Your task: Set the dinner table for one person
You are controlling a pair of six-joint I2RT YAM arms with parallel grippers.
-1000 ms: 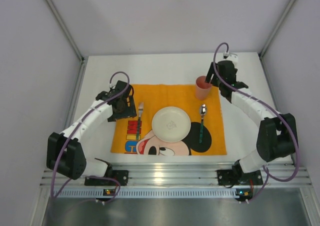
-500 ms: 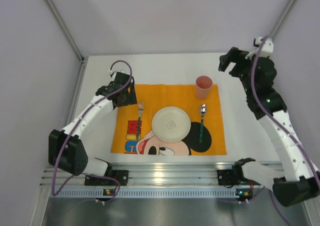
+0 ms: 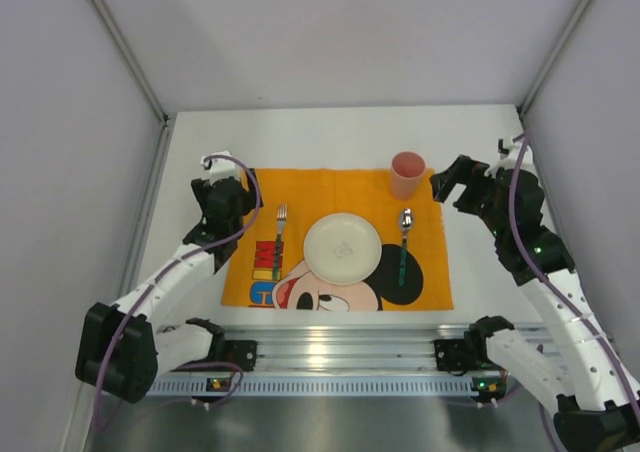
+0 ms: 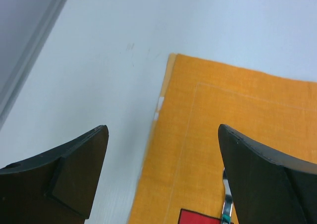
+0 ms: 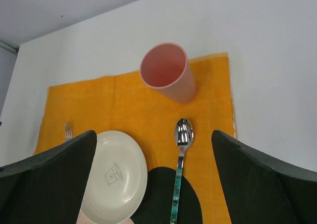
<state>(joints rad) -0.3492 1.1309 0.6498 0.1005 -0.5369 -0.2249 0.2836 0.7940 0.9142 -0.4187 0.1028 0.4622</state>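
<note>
On the white dinner table (image 3: 320,137) lies an orange Mickey Mouse mat (image 3: 330,187). A cream plate (image 3: 343,249) sits at its middle, a fork (image 3: 279,240) to the left, a green-handled spoon (image 3: 404,242) to the right, and an upright pink cup (image 3: 407,175) at the far right corner. My left gripper (image 3: 228,198) hovers open over the mat's far left corner (image 4: 223,135), nothing between its fingers (image 4: 74,169). My right gripper (image 3: 455,184) is open to the right of the cup (image 5: 168,73), looking down on the spoon (image 5: 182,154) and plate (image 5: 115,174).
Grey walls enclose the table on the left, the back and the right. A metal rail (image 3: 330,357) with both arm bases runs along the near edge. Bare white tabletop surrounds the mat on all sides.
My right gripper left the cup, swung up and out, then settled to the cup's right, open wide. My left gripper drew back from the fork to the mat's left corner.
</note>
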